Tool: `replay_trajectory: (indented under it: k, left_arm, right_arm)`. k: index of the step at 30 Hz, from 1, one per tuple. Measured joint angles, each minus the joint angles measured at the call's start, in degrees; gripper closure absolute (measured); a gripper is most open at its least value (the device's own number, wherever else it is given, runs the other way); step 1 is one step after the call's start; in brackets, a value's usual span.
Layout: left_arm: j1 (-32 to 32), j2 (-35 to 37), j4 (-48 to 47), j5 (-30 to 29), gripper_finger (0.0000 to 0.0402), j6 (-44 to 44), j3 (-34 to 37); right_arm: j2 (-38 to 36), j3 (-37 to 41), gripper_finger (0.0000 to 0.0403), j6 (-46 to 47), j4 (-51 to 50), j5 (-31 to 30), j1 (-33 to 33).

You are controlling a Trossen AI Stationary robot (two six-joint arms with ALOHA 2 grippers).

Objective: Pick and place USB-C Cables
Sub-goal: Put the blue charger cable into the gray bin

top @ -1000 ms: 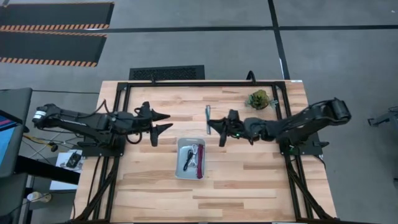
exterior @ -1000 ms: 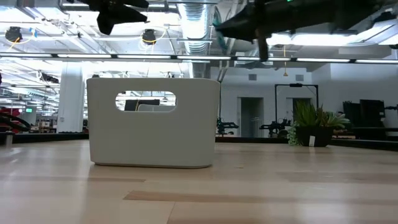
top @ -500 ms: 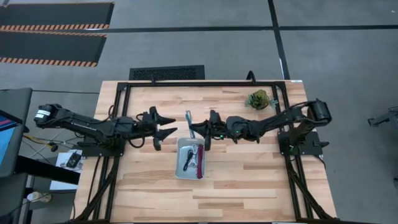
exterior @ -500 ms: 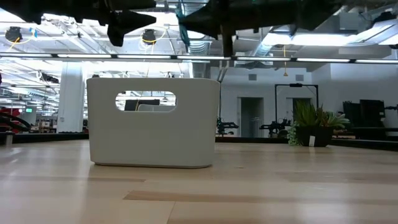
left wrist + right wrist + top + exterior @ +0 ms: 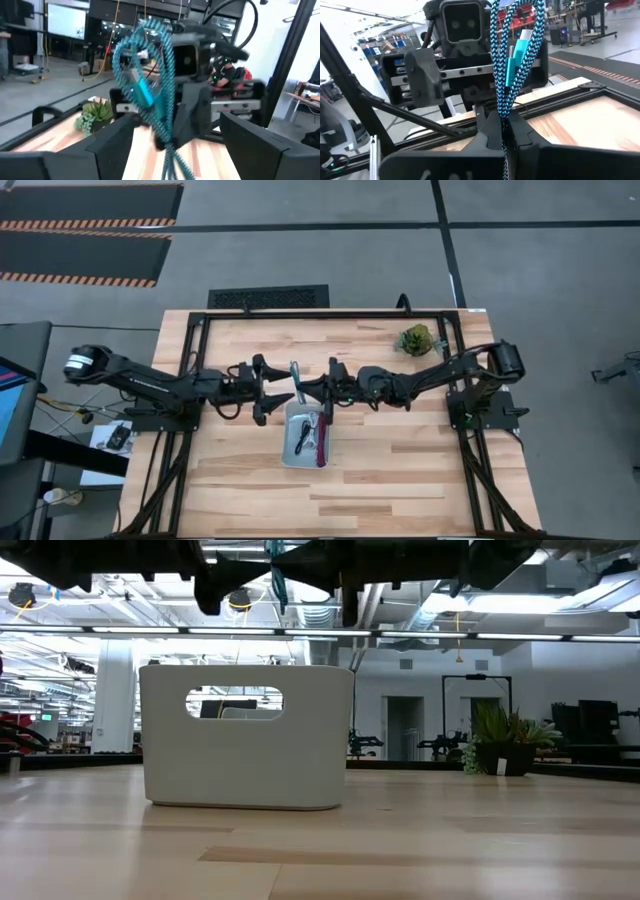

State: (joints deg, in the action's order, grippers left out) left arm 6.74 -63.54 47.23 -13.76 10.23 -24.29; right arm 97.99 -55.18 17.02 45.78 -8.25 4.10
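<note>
Above the grey tray [image 5: 291, 451] on the worktop [image 5: 400, 470], the right pincer [image 5: 501, 131] [image 5: 175, 135] stays clenched on the teal cable [image 5: 516, 47], facing the spread-open left pincer, which should, I judge, centre on the coil before clamping.
</note>
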Motion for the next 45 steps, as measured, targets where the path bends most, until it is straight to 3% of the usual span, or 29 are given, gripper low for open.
replay_trajectory:
  k: [21, 29, 40, 45]
  left_arm:
    - [-2.52, -4.12, 4.92, 2.18, 0.0131, 3.92, -0.02]
    - [-2.65, -4.12, 4.85, 3.08, 0.0215, 4.51, -0.02]
    - [-2.65, -4.06, 4.82, 5.14, 0.0382, 3.6, -0.02]
    - [-2.65, -4.04, 4.68, 5.6, 0.0389, 3.03, -0.02]
  right_arm:
    - [0.73, 0.04, 0.0401, -1.03, 1.66, 2.31, 0.92]
    - [0.71, 0.04, 0.04, -0.96, 1.68, 2.28, 1.05]
    - [0.71, 0.07, 0.0389, -0.55, 1.2, 2.14, 1.01]
    - [0.71, 0.07, 0.0351, -0.57, 1.06, 2.08, 1.02]
